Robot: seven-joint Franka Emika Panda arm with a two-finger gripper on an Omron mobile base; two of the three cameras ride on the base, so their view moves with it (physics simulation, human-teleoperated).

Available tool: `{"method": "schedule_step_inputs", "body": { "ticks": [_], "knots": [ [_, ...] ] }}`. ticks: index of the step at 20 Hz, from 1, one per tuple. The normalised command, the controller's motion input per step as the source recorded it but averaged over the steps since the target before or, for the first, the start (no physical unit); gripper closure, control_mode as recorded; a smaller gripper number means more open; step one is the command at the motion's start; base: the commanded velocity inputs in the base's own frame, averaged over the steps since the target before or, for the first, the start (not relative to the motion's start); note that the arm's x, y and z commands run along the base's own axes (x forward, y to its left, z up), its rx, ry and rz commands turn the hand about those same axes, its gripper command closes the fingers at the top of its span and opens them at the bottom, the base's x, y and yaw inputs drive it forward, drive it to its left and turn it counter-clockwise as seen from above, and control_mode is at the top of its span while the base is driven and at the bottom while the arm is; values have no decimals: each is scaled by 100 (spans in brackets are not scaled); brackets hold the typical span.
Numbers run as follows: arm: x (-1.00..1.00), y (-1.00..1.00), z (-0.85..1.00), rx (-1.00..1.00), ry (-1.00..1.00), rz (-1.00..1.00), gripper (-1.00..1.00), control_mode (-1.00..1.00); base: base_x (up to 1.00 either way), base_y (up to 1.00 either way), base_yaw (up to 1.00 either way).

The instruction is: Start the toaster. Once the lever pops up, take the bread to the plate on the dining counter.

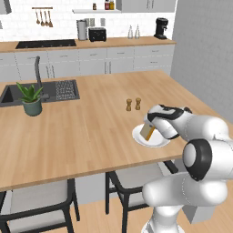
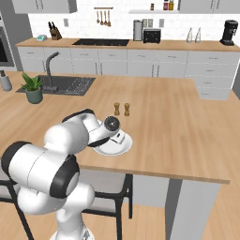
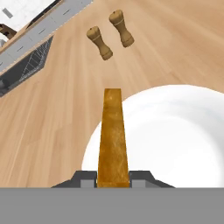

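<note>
Bread (image 3: 113,135) sits clamped on edge in the gripper (image 1: 149,130), hanging over the left side of the plate (image 3: 175,131) on the dining counter (image 1: 91,127). Let go now and the slice could tip outward onto the wood, being so close to the lip.

Home kitchen, rendered. White tile wall behind back surface (image 2: 140,45) with white drawers. Black cooktop (image 2: 100,42) set in wood top; toaster (image 2: 152,35), coffee machine (image 2: 229,32), knife block (image 2: 55,32) along it. Wooden utensils (image 2: 103,17) hung on rail; jars on shelf (image 2: 152,11) above. Big wood-topped island, the dining counter (image 2: 187,122), with sunk sink (image 2: 65,85), dark tap (image 2: 50,70), potted plant (image 2: 33,89), two wooden shakers (image 2: 122,109), white plate (image 2: 119,146). Dark-framed chairs (image 1: 38,202) tucked below.
</note>
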Motion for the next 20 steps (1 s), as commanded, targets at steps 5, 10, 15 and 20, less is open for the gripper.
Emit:
{"method": "schedule_step_inputs", "body": {
  "ticks": [5, 10, 15, 20],
  "knots": [
    [0, 0, 0, 0, 1, 0, -100, -100, 0, 0, 0],
    [1, -3, 0, 0, 0, 0, -100, -100, 0, 0, 0],
    [9, -15, 0, 0, 0, -3, -100, -100, 0, 0, 0],
    [3, -33, 0, 0, 0, -12, -100, -100, 0, 0, 0]
  ]
}}
